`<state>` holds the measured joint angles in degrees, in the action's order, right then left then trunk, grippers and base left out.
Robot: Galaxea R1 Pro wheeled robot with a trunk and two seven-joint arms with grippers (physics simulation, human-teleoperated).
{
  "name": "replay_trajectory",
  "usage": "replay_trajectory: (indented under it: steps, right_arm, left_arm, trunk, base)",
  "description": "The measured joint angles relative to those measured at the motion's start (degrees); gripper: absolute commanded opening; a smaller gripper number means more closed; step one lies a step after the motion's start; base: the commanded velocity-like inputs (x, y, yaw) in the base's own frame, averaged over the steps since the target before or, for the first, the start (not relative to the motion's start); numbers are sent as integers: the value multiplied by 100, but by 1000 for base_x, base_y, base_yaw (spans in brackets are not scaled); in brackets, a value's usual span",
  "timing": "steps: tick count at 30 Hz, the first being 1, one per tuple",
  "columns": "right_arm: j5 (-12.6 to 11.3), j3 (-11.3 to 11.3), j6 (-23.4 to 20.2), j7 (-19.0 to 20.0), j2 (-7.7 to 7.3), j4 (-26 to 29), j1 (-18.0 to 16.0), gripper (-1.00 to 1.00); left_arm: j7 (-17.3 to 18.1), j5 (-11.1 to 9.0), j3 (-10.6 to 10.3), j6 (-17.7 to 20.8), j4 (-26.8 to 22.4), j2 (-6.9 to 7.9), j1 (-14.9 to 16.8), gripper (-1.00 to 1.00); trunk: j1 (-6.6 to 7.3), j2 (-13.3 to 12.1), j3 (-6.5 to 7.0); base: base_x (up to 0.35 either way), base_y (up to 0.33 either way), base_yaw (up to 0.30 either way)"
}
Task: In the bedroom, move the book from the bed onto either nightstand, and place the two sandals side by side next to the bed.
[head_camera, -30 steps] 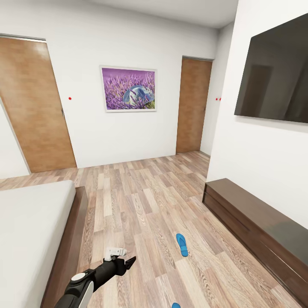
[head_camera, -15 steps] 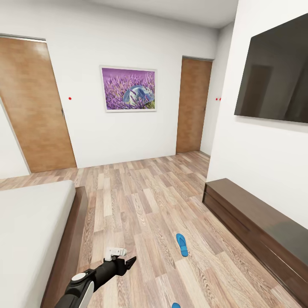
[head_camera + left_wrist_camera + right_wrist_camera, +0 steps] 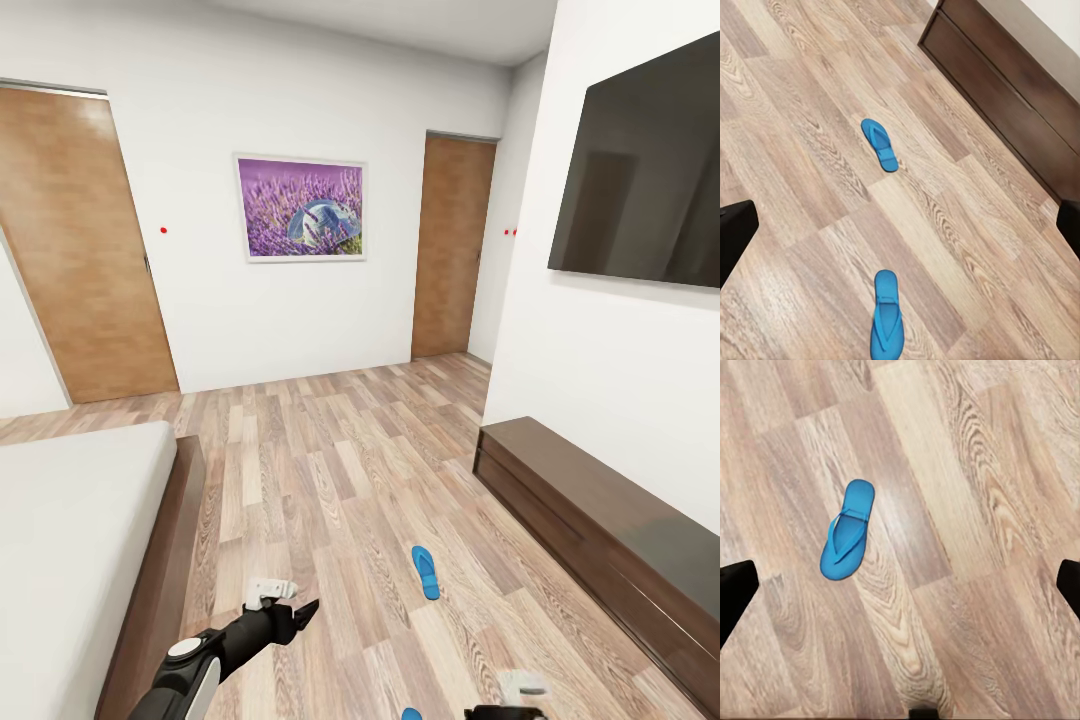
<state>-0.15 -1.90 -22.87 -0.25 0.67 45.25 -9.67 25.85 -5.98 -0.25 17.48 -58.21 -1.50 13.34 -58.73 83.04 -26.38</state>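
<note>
Two bright blue sandals lie apart on the wood-plank floor: one (image 3: 426,572) (image 3: 880,144) between the bed (image 3: 90,540) and a long low cabinet, the other (image 3: 410,714) (image 3: 886,315) (image 3: 847,540) closer to me at the head view's lower edge. My left gripper (image 3: 292,615) (image 3: 900,225) hangs open above the floor beside the bed frame, looking at both sandals from a distance. Over the nearer sandal hovers my right gripper (image 3: 512,698) (image 3: 900,585), open and empty. The book and the nightstand are out of view.
A long low dark-wood cabinet (image 3: 590,510) (image 3: 1020,90) runs along the right wall under a black TV (image 3: 650,180). Two wooden doors (image 3: 70,250) (image 3: 450,250) and a purple picture (image 3: 300,208) are on the far wall. Open floor (image 3: 330,450) stretches ahead.
My right gripper has come into the head view at the lower edge. The left arm has barely moved. The sandals have not moved.
</note>
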Motion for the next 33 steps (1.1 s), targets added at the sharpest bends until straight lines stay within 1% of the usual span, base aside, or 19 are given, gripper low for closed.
replay_trajectory:
  steps: [2,3,4,6,9,10,16,18,19,25,33]
  right_arm:
    - [-2,10,-85,-2,125,-1,-244,100]
    - [-7,18,-208,-4,242,-6,-457,100]
    - [-2,22,-285,-3,292,-15,-564,100]
    - [-2,28,-454,-4,365,-36,-710,100]
    - [-1,41,-716,-3,435,-70,-843,100]
    - [-3,48,-935,-5,474,-97,-937,100]
    - [-1,53,-1312,-51,502,-127,-1201,100]
    - [0,54,-1543,-121,504,-145,-1300,100]
    - [0,55,-1589,-136,504,-176,-1318,100]
    - [1,55,-1624,-155,501,-321,-1342,100]
    - [1,64,-1612,-160,504,-378,-1349,100]
  left_arm:
    - [4,0,5,2,0,0,0,100]
    - [7,0,11,4,1,2,0,100]
    - [8,-1,15,6,0,4,0,100]
    - [10,-4,21,7,0,6,0,100]
    - [11,-7,26,9,-1,8,0,100]
    - [12,-10,29,9,0,9,0,100]
    - [23,-22,31,16,-7,9,0,100]
    - [28,-27,31,22,-9,9,0,100]
    - [29,-31,31,24,-9,10,0,100]
    - [30,-35,32,27,-10,10,0,100]
    - [30,-36,36,28,-8,10,0,100]
  trunk:
    - [0,0,0]
    - [0,0,1]
    - [0,0,0]
    - [0,0,0]
    - [0,0,0]
    - [0,0,0]
    - [0,0,0]
    - [0,0,0]
    - [0,0,-1]
    - [0,0,-1]
    - [0,0,-1]
  base:
    - [0,0,0]
    - [0,0,0]
    - [0,0,0]
    - [0,0,0]
    - [0,0,0]
    - [0,0,0]
    - [0,0,0]
    - [0,0,0]
    - [0,0,0]
    - [0,0,0]
    - [0,0,0]
